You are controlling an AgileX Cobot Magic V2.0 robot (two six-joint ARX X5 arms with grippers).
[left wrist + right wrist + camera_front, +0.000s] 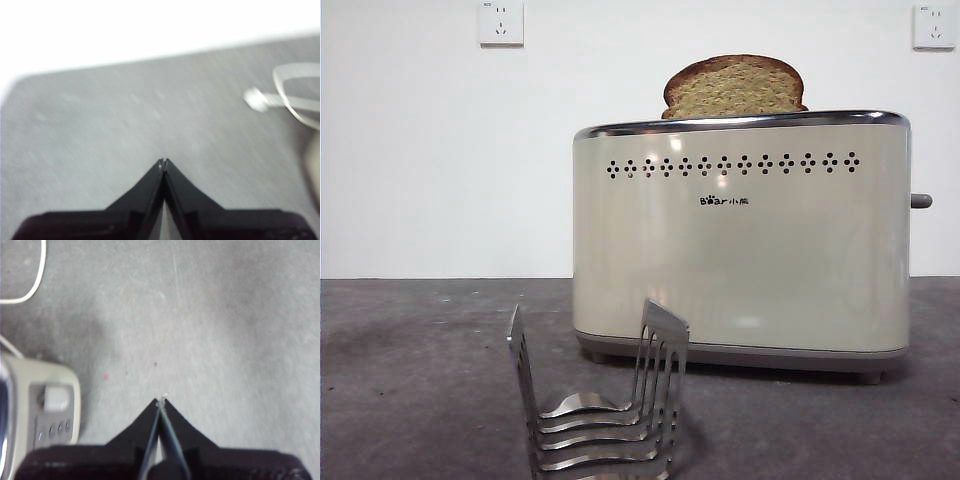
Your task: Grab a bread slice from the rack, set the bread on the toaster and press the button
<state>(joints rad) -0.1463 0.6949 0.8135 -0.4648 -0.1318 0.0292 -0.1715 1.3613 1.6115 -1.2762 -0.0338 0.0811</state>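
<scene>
The slice of bread (734, 88) stands upright in the top of the cream toaster (740, 260), its domed brown crust showing above the chrome rim. The steel rack (600, 400) sits in front of the toaster with nothing between its prongs. The dark button (921, 201) sticks out from the toaster's right end. My right gripper (161, 401) is shut and holds nothing. It hangs over bare table beside the toaster's end panel (45, 410). My left gripper (163, 162) is shut and holds nothing above grey table. Neither arm shows in the front view.
A white cable (30, 285) loops on the table beyond the toaster's end. A blurred shiny wire loop (295, 95) lies off to one side of the left gripper. Two wall sockets (501, 22) sit on the white wall behind.
</scene>
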